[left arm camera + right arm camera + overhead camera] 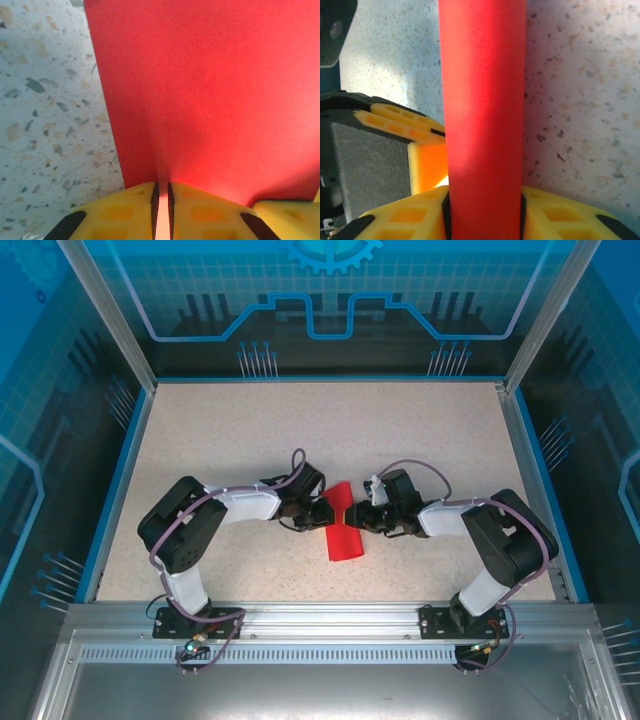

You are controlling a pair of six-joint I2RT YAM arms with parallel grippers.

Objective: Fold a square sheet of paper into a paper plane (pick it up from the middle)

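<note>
The square sheet of paper [345,532] is bright red and folded into a narrow strip, held off the speckled table between my two grippers. My left gripper [327,510] comes at it from the left. Its jaws [162,202] are nearly closed and pinch one edge, and the red sheet [210,90] fans out beyond them. My right gripper [358,516] faces it from the right. Its jaws [483,212] stand wider apart, and a rounded red band [482,90] fills the gap and touches both pads. The left gripper's yellow finger [400,125] shows just behind the band.
The table [300,430] is ringed by a blue rim [115,490] and aluminium posts [105,310], with transparent blue walls behind. Both arm bases are bolted to the metal rail [320,620] at the near edge, with bare tabletop beyond the grippers.
</note>
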